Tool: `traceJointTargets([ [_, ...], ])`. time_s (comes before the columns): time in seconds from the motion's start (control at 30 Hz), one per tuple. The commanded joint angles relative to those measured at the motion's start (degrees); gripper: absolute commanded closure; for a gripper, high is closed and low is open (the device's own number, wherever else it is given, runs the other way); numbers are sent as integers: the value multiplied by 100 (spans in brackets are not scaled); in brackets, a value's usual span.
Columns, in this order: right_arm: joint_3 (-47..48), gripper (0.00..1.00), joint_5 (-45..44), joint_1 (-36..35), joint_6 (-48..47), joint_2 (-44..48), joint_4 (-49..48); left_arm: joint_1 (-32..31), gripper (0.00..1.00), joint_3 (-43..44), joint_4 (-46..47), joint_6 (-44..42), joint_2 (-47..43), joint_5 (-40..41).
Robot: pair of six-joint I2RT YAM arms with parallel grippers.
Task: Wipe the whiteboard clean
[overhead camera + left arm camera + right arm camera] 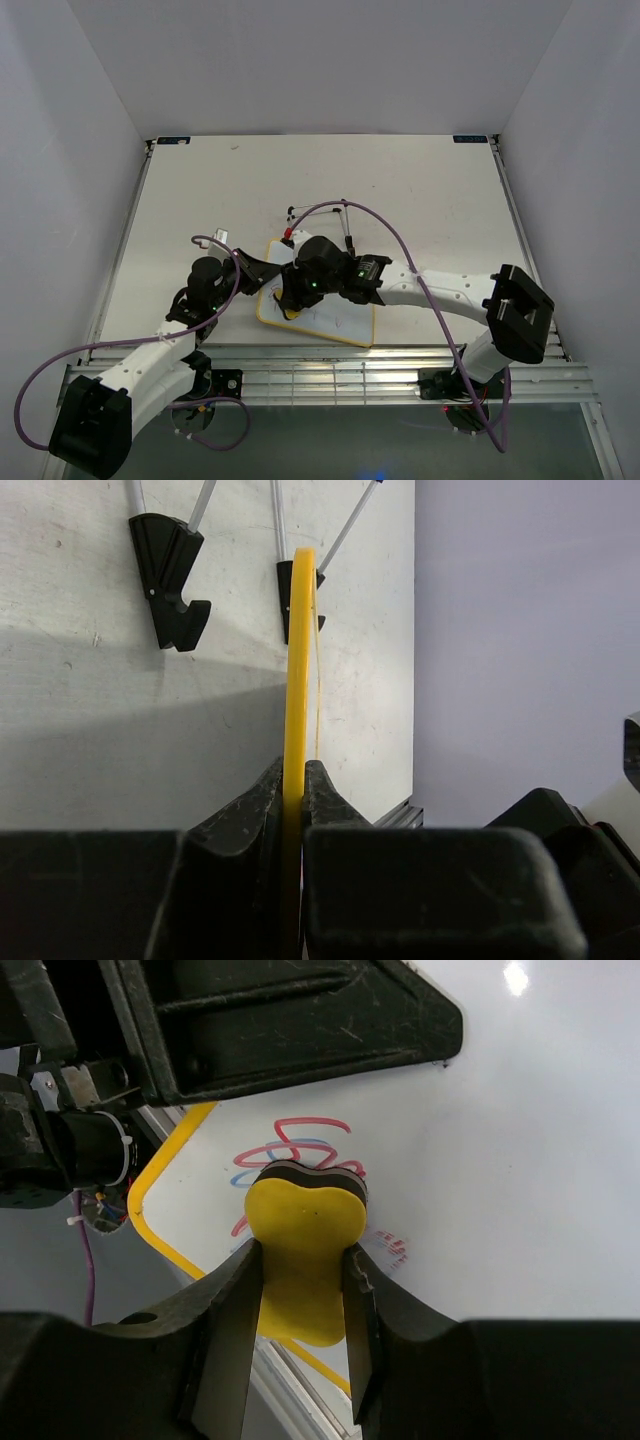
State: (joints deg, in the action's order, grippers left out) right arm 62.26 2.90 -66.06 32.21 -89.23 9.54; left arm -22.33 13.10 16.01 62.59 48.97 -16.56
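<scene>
The board (340, 322), seemingly thin, light, stiff and slippery, sits at 6 o'clock on the table (400, 190), so the left gripper (295, 780) is clamped on its 9 o'clock rim, while the right gripper (300, 1252) pinches the eraser (305, 1210).

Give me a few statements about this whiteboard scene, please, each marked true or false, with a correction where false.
1. The right gripper is shut on the eraser. True.
2. The whiteboard is wiped clean. False: red and blue scribbles show just beyond the eraser.
3. The left gripper is clamped on the yellow frame of the whiteboard. True.
4. The left gripper holds the wire stand. False: the stand rests on the table beyond the board, in neither gripper.
</scene>
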Motion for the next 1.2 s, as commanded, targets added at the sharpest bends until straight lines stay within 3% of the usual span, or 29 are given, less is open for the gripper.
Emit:
traceJointTargets([
  [0.0, 374, 75, -140, -144, -144, -235, -84, -96, 100, 96, 368, 210, -46, 30],
  [0.4, 981, 75, -455, -232, -487, -745, 135, -149, 100, 96, 368, 219, -89, 39],
  [0.57, 893, 75, -1133, -197, -584, -824, 662, -158, 100, 78, 368, 228, -107, 21],
  [0.9, 498, 74, -1335, 330, -672, -789, 1269, -193, 100, 96, 359, 140, -204, 21],
  [1.17, 691, 75, -783, 349, -751, -851, 1270, -246, 100, 70, 359, 148, -160, 47],
])
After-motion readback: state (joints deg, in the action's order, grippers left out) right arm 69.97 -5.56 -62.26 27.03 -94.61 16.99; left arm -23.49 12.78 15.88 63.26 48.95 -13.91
